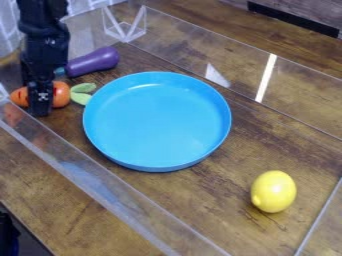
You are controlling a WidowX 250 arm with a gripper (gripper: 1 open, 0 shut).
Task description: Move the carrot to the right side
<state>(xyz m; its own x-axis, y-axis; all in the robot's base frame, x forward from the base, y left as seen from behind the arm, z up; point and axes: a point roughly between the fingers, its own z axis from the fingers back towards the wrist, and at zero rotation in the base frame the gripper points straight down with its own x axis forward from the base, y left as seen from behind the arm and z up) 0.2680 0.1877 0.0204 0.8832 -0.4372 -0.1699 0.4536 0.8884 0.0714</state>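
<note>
The orange carrot (56, 94) lies on the wooden table at the far left, its light green top (83, 92) pointing toward the blue plate. My black gripper (42, 102) points down over the carrot's middle. Its jaws stand open, one finger on each side of the carrot, low near the table. Part of the carrot is hidden behind the fingers (42, 84). I cannot tell whether the pads touch it.
A large blue plate (114, 145) fills the middle of the table. A purple eggplant (91, 61) lies just behind the carrot. A yellow lemon (274, 191) sits at the front right. A clear plastic stand (128, 22) is at the back.
</note>
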